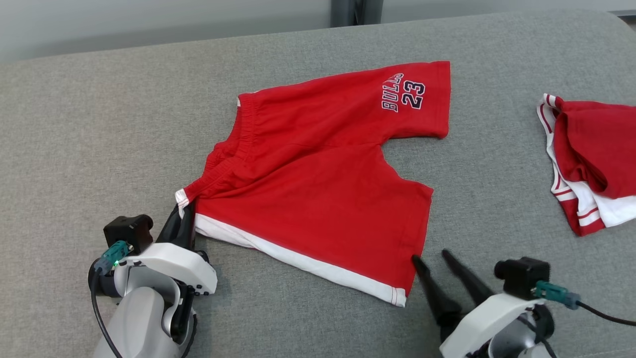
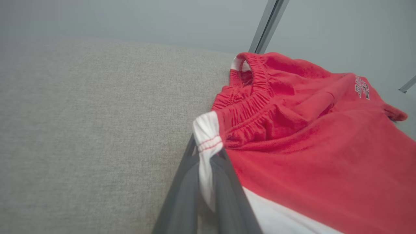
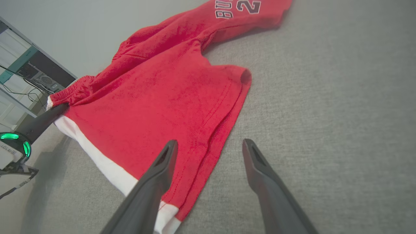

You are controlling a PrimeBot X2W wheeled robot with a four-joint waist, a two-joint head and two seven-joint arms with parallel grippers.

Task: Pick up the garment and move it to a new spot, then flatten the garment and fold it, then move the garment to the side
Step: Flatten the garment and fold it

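Note:
The garment (image 1: 318, 184) is a pair of red shorts with a white side stripe and "BULLS 23" print, spread on the grey cushion (image 1: 99, 124). My left gripper (image 1: 183, 211) is shut on the garment's near waistband corner; in the left wrist view the white stripe end (image 2: 208, 143) is pinched between the fingers (image 2: 182, 195). My right gripper (image 1: 431, 257) is open at the near leg hem. In the right wrist view one finger (image 3: 162, 165) lies over the hem (image 3: 211, 143) and the other finger (image 3: 256, 165) is over bare cushion (image 3: 325, 113).
A second red and white garment (image 1: 591, 159) lies bunched at the right edge of the cushion. A pale wall and a dark post (image 1: 355, 10) stand behind the cushion's far edge. In the right wrist view, shelves with cables (image 3: 22, 74) stand at the far left.

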